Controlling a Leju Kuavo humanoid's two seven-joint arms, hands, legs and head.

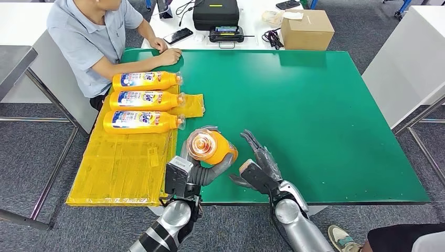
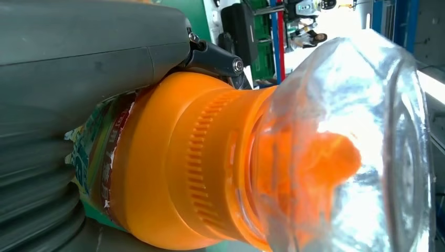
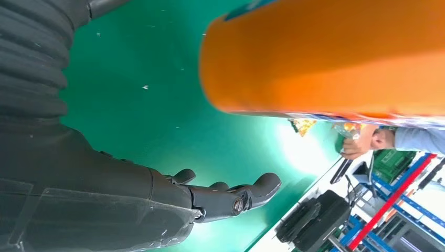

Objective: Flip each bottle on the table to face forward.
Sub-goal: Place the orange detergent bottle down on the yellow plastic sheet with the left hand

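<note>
Fingers of left hand (image 1: 202, 170) wrap the fourth bottle (image 1: 211, 146), lifted low centre of frame over the green tabletop (image 1: 315, 115), cap toward camera; right hand (image 1: 261, 170) spread, empty, just beside; three bottles (image 1: 142, 100) lie label-up upper left; judge: last one pending.

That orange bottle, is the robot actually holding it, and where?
Yes. The left hand grips the orange bottle around its body; the right hand holds nothing.

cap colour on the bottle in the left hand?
Clear cap over an orange neck, best in the left wrist view.
</note>
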